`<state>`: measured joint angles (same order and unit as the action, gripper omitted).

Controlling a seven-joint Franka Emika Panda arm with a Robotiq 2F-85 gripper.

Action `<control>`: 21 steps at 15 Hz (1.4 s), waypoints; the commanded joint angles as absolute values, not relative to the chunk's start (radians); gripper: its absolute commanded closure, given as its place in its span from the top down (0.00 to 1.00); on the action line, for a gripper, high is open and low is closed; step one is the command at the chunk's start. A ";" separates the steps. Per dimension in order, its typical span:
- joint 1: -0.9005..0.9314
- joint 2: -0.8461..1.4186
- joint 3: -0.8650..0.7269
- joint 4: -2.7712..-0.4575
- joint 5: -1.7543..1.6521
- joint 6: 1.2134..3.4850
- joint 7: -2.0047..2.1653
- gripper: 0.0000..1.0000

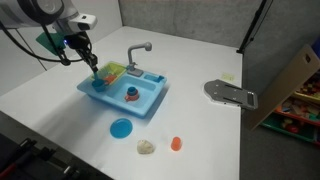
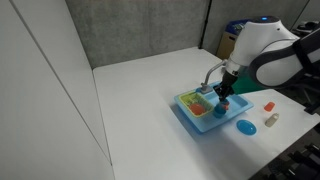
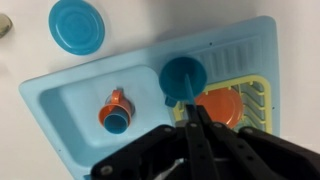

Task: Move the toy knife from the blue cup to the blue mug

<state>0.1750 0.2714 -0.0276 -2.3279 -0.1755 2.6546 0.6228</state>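
In the wrist view the blue toy sink (image 3: 60, 95) fills the frame. The blue cup (image 3: 117, 113) stands in a red-orange mug in the basin. The plain blue mug (image 3: 182, 76) stands on the sink's drain side beside a yellow rack. My gripper (image 3: 194, 112) is shut on a thin light-blue toy knife (image 3: 189, 99) whose far end reaches into the mug's opening. In both exterior views the gripper (image 1: 92, 70) (image 2: 224, 92) hangs low over the rack end of the sink (image 1: 150, 100) (image 2: 190, 118). The cup also shows in an exterior view (image 1: 131, 94).
An orange plate (image 3: 222, 105) lies in the yellow rack (image 3: 262, 95). A flat blue disc (image 1: 121, 128) (image 3: 78, 25), a beige piece (image 1: 147, 147) and an orange piece (image 1: 176, 144) lie on the white table. The grey faucet (image 1: 138, 52) rises behind the sink. A grey fixture (image 1: 230, 93) is nearby.
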 commanded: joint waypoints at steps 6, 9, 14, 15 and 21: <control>0.190 0.318 -0.040 -2.302 -0.169 2.654 0.612 0.03; 0.191 0.340 -0.045 -2.287 -0.165 2.647 0.612 0.03; 0.194 0.378 -0.053 -2.259 -0.158 2.640 0.609 0.03; 0.195 0.382 -0.054 -2.256 -0.157 2.639 0.608 0.04; 0.198 0.374 -0.056 -2.260 -0.158 2.647 0.606 0.57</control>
<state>0.1851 0.3738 -0.0441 -2.2723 -0.1754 2.6541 0.6228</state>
